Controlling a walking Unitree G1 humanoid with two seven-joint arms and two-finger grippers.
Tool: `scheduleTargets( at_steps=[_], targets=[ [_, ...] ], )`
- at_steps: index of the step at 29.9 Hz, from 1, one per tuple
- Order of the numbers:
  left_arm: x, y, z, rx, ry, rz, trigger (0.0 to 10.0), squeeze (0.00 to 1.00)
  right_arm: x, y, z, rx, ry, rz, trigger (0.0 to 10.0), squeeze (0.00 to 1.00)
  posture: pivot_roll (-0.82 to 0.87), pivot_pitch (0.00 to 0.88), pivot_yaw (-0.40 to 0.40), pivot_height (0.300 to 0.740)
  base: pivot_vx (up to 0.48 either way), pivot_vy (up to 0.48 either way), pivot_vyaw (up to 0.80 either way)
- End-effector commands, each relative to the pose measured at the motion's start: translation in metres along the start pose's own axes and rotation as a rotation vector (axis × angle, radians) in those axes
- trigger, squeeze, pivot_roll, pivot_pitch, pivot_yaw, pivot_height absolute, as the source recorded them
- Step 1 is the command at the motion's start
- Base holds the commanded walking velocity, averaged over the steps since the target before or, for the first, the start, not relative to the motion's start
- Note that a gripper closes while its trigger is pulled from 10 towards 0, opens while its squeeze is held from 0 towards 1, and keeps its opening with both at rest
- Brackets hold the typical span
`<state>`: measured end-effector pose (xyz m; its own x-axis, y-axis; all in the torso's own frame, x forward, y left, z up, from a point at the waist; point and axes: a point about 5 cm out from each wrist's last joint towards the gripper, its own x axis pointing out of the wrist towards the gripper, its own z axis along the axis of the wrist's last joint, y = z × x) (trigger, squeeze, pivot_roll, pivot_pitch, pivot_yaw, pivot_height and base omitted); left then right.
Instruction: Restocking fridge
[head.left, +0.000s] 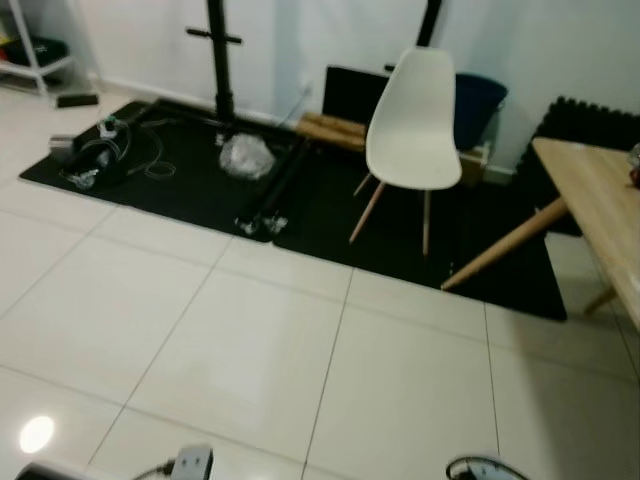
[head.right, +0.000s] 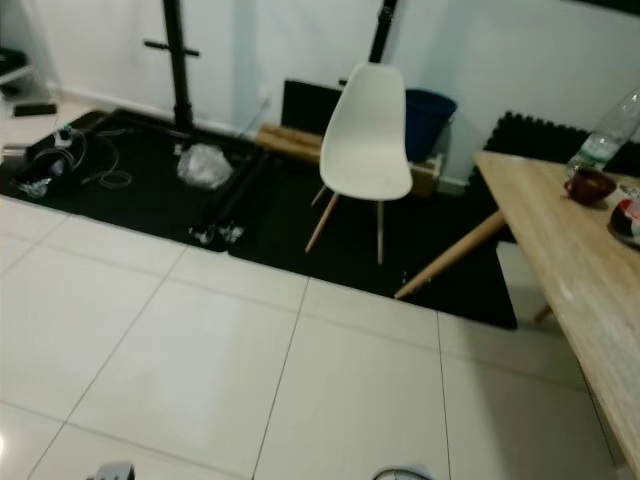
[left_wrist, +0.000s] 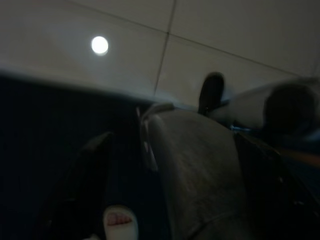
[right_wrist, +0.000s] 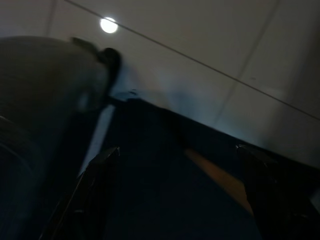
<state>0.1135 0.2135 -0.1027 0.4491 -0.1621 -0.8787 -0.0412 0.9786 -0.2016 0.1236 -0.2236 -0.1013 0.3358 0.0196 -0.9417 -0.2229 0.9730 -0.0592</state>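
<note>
Hanging idle over pale floor tiles (head.left: 260, 350), both grippers spread their black fingers (left_wrist: 82, 185) wide and hold nothing; no fridge can be made out near the white chair (head.left: 412, 125) beside a wooden table (head.right: 575, 270).

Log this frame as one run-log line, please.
phase: walking, no fridge seen | ahead: white chair on black mat | robot's right: wooden table with bottle | arms: hanging idle

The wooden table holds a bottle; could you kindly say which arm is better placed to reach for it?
Right, likely: the wooden table and its bottle lie on the robot's right side, though it would need to step closer first.
</note>
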Motion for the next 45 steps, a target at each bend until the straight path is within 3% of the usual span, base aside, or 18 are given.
scheduleTargets(
  at_steps=[1, 14, 40, 45],
  targets=[
    [0.0007, -0.0051, -0.0081, -0.005, 0.031, -0.016, 10.0, 0.00, -0.0018, -0.0074, -0.0017, 0.001, 0.004, -0.019, 10.0, 0.00, 0.08, 0.004, -0.091, 0.740, 0.304, 0.000, -0.71],
    [0.0011, -0.0053, -0.0064, -0.006, 0.027, -0.018, 10.0, 0.00, -0.0013, -0.0068, 0.0011, 0.002, -0.003, -0.025, 10.0, 0.00, 0.08, 0.001, -0.092, 0.740, 0.303, 0.000, -0.72],
    [0.0010, -0.0051, -0.0066, -0.008, 0.029, -0.018, 10.0, 0.00, -0.0025, -0.0112, -0.0004, 0.011, -0.008, -0.037, 10.0, 0.00, 0.08, 0.005, -0.091, 0.740, 0.302, 0.000, 0.00],
    [0.0008, -0.0046, -0.0069, -0.007, 0.030, -0.017, 10.0, 0.00, -0.0023, -0.0101, -0.0006, 0.011, -0.004, -0.032, 10.0, 0.00, 0.08, 0.006, -0.089, 0.740, 0.300, 0.000, -0.76]
  ],
)
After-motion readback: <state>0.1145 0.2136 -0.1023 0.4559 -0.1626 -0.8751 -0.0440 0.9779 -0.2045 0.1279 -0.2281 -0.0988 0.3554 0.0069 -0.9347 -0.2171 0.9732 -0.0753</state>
